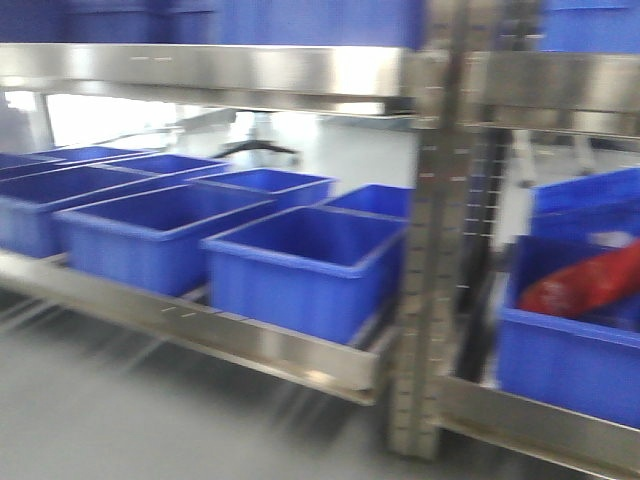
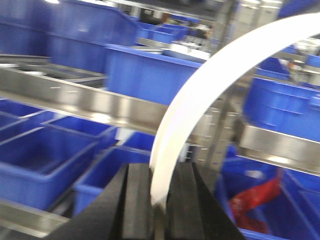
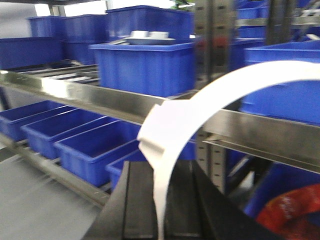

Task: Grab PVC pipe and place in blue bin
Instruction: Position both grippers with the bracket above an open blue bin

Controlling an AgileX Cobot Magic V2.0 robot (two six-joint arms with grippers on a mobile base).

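Right now my left gripper (image 2: 158, 186) and right gripper (image 3: 161, 192) each pinch the white PVC pipe (image 2: 196, 89), which arches up and away from between the jaws. It looks light, springy and slick; gripping near its ends seems soundest.

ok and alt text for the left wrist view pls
A curved white pipe is clamped between the black jaws of the left gripper and arcs up to the right. Behind it, blurred, stand steel shelves with rows of open blue bins; one bin at lower right holds something red.
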